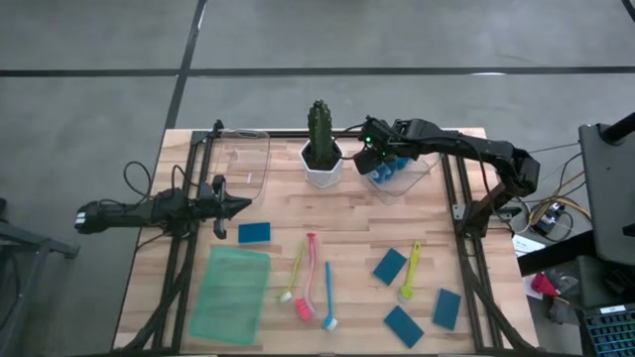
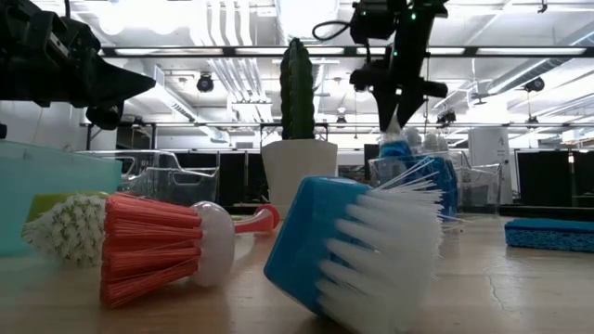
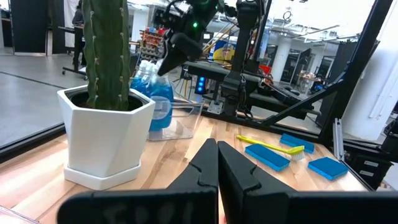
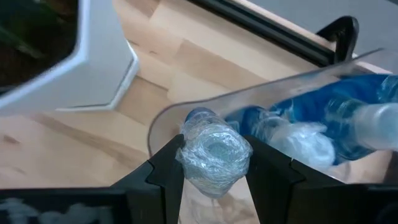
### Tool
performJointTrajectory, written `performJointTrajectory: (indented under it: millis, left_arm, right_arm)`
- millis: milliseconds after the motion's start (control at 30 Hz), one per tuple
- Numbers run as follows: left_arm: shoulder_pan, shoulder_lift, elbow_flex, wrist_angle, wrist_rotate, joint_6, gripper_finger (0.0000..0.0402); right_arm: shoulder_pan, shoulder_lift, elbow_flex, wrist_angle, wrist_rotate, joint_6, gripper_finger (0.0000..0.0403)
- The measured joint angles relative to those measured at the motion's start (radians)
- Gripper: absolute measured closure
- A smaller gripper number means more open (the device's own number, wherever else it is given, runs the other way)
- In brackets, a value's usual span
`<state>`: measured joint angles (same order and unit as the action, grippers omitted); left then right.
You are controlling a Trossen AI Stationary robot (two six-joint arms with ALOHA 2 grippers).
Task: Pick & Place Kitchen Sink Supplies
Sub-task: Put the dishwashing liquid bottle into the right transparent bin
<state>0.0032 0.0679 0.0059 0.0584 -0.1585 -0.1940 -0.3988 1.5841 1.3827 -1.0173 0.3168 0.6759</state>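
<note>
— Where do we have the right gripper [image 4: 213, 163]?

— Upper centre of the high view, over the clear bin [image 1: 409, 183], its fingers pinching a blue bottle [image 4: 211, 149] by the pale cap (other bottles lie beside it).

— And our left gripper [image 1: 241, 206]?

— Left of centre, fingers pressed together, above a teal sponge [image 1: 254, 232].

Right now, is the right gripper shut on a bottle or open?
Shut on it: the right gripper has both fingers against the pale cap of a blue bottle over the clear bin.

end effector [image 4: 213, 163] gripping bottle cap [image 4: 214, 152]
</note>
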Motion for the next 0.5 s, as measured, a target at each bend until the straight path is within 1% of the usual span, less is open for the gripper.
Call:
performJointTrajectory:
  millis: [133, 333, 500]
  left_arm:
    - [0.0, 0.0, 0.0, 0.0, 0.0, 0.0, 0.0401]
    - [0.0, 0.0, 0.0, 0.0, 0.0, 0.0, 0.0401]
    - [0.0, 0.0, 0.0, 0.0, 0.0, 0.0, 0.0401]
  right_arm:
    - [-0.002, 0.001, -0.034, 0.052, 0.003, 0.001, 0.0264]
    - [-0.004, -0.001, -0.078, 0.06, 0.007, 0.005, 0.0262]
    - [-0.003, -0.001, -0.08, 0.057, 0.011, 0.001, 0.024]
